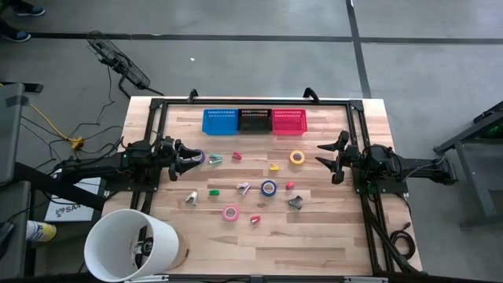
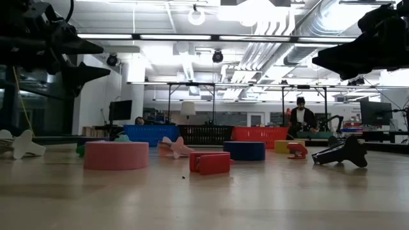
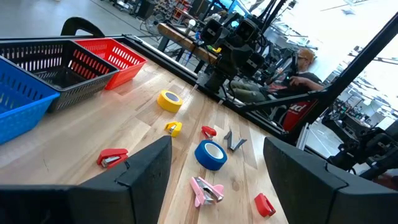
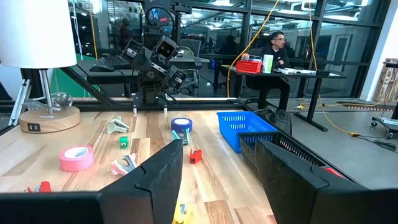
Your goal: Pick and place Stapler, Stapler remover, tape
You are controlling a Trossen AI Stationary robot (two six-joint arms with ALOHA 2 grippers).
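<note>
From above, you see the left gripper [image 1: 191, 159] with jaws released just beside the purple tape [image 1: 198, 157]. The right gripper [image 1: 330, 159] is also released, with the yellow tape [image 1: 297, 157] lying near it and the blue tape [image 1: 269, 188] and pink tape [image 1: 230, 213] lying between the two arms on the bench [image 1: 314, 236].

At bench level, the rolls read as flat drums and a person [image 2: 300, 118] shows behind.

Your left wrist camera shows open round centres on the yellow and blue rolls ahead of the jaws.

Your right wrist camera shows the purple roll directly below the left jaws.

Two matte black jointed arms are showing blocky housings, each ending in flat, dark, wedge-shaped fingers [image 3: 146, 180].
</note>
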